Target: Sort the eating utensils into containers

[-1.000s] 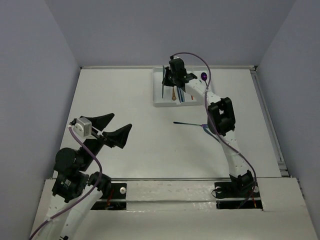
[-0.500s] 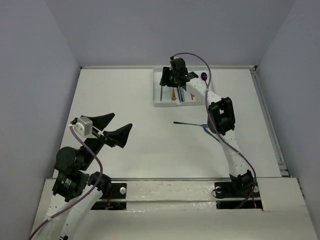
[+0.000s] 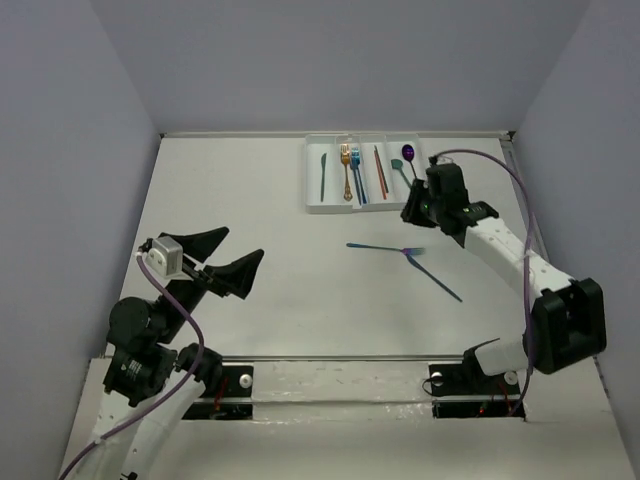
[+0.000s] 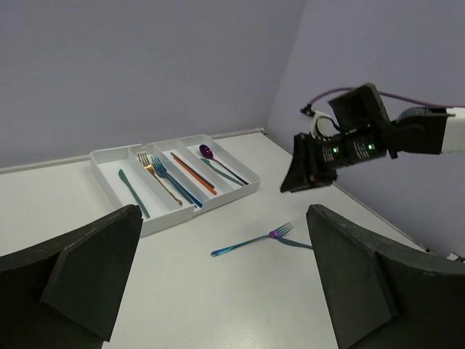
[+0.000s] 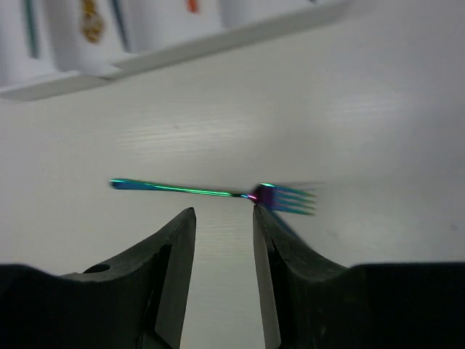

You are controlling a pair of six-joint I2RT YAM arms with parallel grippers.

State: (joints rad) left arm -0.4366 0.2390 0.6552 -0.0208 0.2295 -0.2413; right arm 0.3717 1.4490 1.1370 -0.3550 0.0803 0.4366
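The cell is enclosed by plain lilac-grey walls (image 3: 80, 150), and a white surface (image 3: 250, 200) is laid within them. With the top view read as a clock face, the left arm (image 3: 150, 330) is seen at 7 o'clock. The left tool (image 3: 244, 243) is spread wide and empty, presumably held out of the way of the work. The right arm (image 3: 500, 245) is reached in from 4 o'clock. The white tray (image 3: 312, 207) is set at 12 o'clock, within that arm's reach, and like is grouped with like in its long compartments: a teal knife (image 3: 323, 175) alone, a gold fork (image 3: 346, 172) beside a blue fork (image 3: 357, 178), a red-orange stick (image 3: 380, 172), and a purple spoon (image 3: 408, 153). The right tool (image 5: 223, 214) is held at 2 o'clock, its fingers parted by a narrow gap with nothing between them. It is aimed low at the iridescent fork (image 3: 385, 248) lying unsorted near centre, judged the next pick. A blue utensil (image 3: 440, 282) lies towards 4 o'clock and appears to touch the fork's head.
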